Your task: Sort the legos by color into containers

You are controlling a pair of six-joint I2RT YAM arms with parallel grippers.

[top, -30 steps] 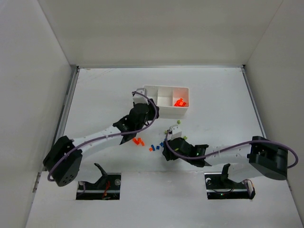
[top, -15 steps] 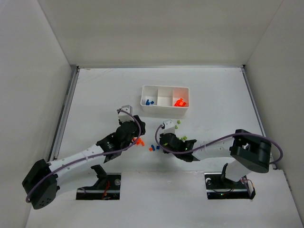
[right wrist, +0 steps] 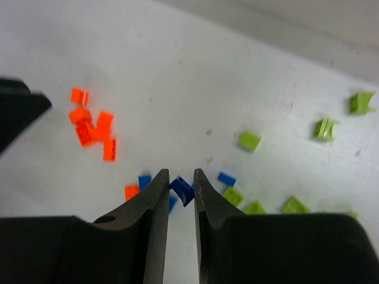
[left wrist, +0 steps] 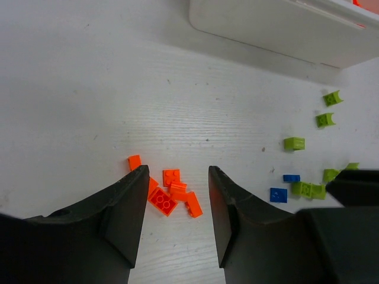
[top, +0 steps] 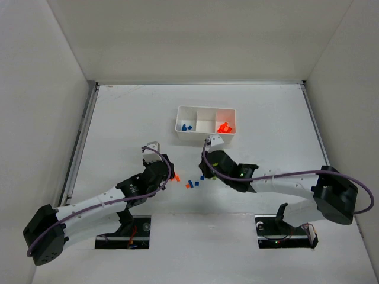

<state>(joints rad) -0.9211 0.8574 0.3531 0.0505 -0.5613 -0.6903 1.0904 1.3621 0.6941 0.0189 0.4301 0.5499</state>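
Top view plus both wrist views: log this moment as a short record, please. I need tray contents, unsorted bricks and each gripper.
tray: white, three compartments in a row
left compartment: sorted blue bricks
middle compartment: no bricks visible
right compartment: sorted orange-red bricks
left gripper: open, holding nothing, over the loose orange-red cluster
right gripper: shut on one blue brick
unsorted: loose yellow-green bricks, loose blue bricks
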